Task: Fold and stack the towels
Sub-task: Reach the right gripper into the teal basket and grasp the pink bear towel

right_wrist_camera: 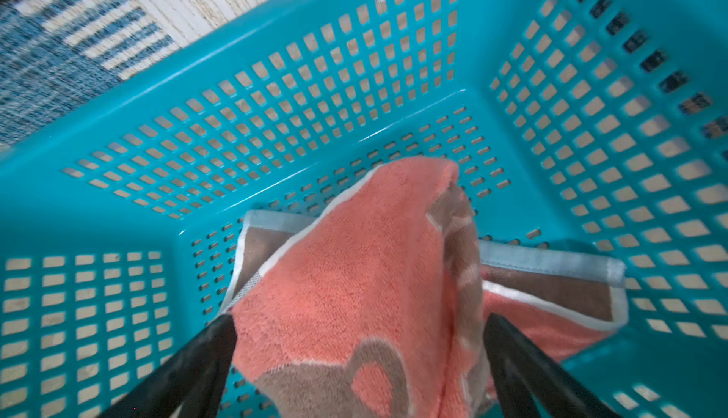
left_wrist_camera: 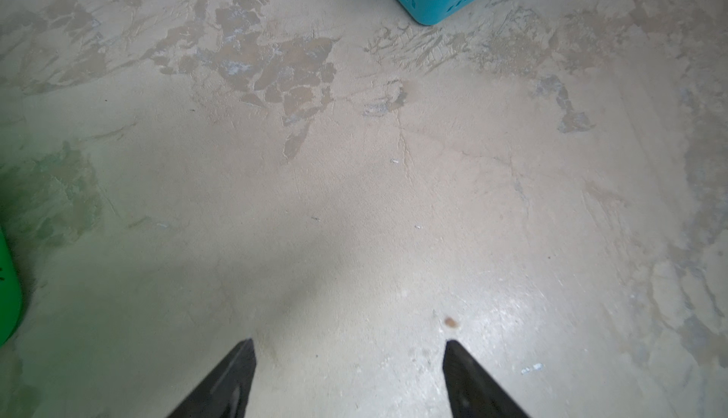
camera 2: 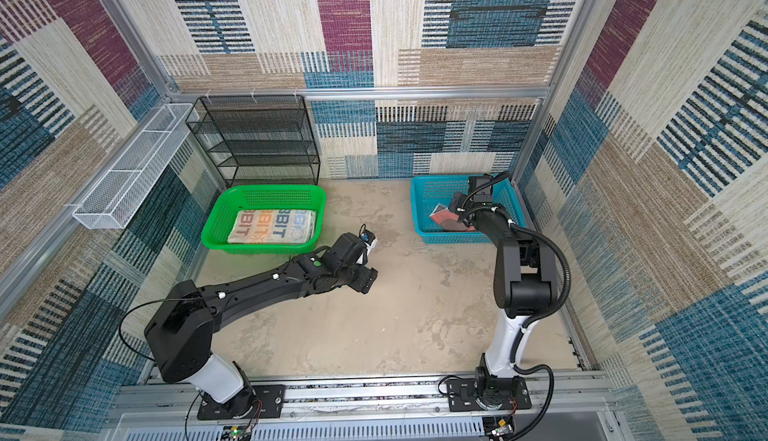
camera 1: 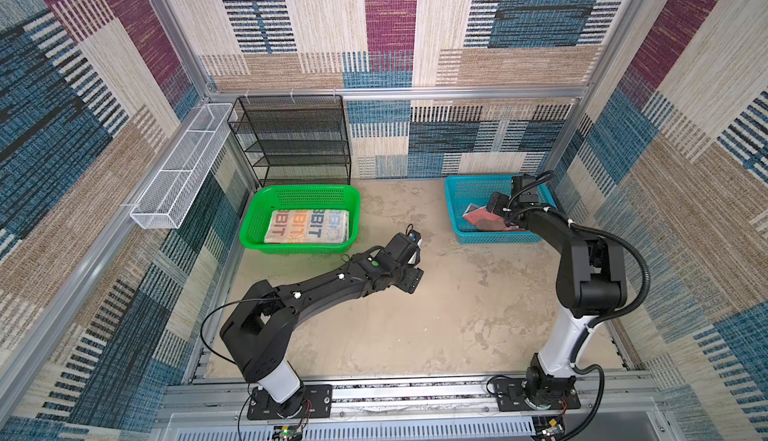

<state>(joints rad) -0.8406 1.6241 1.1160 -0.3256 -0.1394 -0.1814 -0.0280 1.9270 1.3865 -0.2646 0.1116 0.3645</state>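
We find the coral towel (right_wrist_camera: 354, 278) lying crumpled in the blue basket (right_wrist_camera: 315, 81), which sits at about 1 o'clock on the desk (camera 1: 415, 314) in both top views. Our right gripper (right_wrist_camera: 358, 317) is down inside that basket with its jaws spread wide, one on either side of a raised hump of the cloth. We judge that they have not closed on it. The left gripper (left_wrist_camera: 350, 341) hangs near the desk's centre over bare surface, jaws apart and empty. At 10 o'clock the green basket (camera 1: 257, 218) holds a flat, folded lettered towel (camera 1: 307, 229); we cannot tell whether others lie under it

The coral towel looks like light, soft, floppy terry, so we expect it to sag and drag rather than slip. We would pinch the hump only to lift it clear of the basket, then take it by a hemmed corner, where the pale edging looks firmest, so it hangs open for folding
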